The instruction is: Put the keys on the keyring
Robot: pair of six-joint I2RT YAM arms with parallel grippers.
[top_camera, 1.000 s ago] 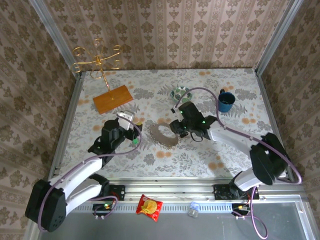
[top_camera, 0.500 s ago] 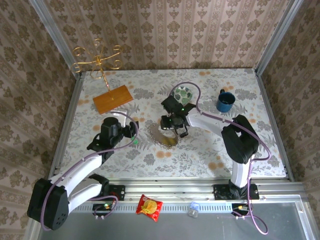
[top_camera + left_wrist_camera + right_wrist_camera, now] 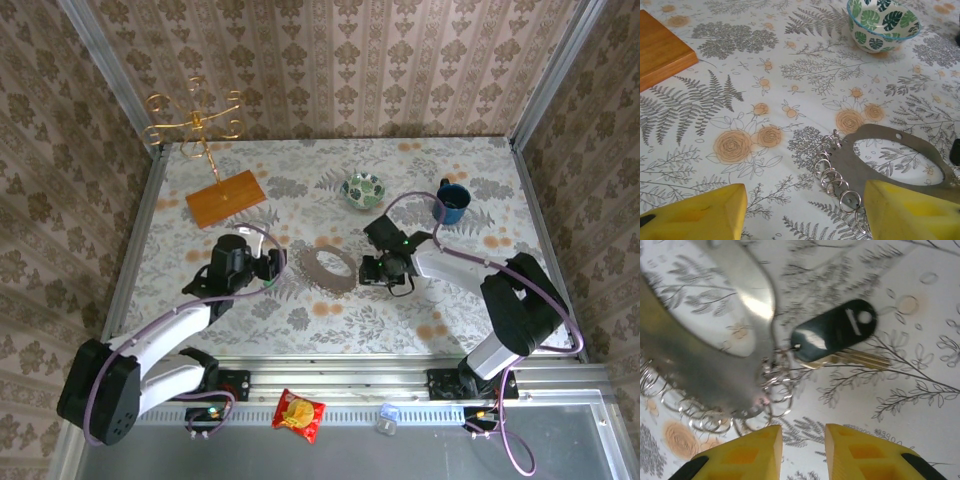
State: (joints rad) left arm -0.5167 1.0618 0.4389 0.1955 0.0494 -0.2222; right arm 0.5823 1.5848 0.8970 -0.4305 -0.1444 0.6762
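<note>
The keyring (image 3: 330, 268), a flat grey-brown loop edged with small metal rings (image 3: 835, 176), is laid on the table (image 3: 300, 310) between both grippers. The black-headed key (image 3: 834, 333) is seen touching those rings, its gold blade pointed right in the right wrist view. The left gripper (image 3: 804, 200) is held raised, wide and empty; the right gripper (image 3: 802, 432) is set narrow, empty

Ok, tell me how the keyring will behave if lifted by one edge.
The keyring looks thin and flat, but it will probably hold shape, not sag. The small metal rings strung along its edge sit loosely and would likely dangle and swing.
</note>
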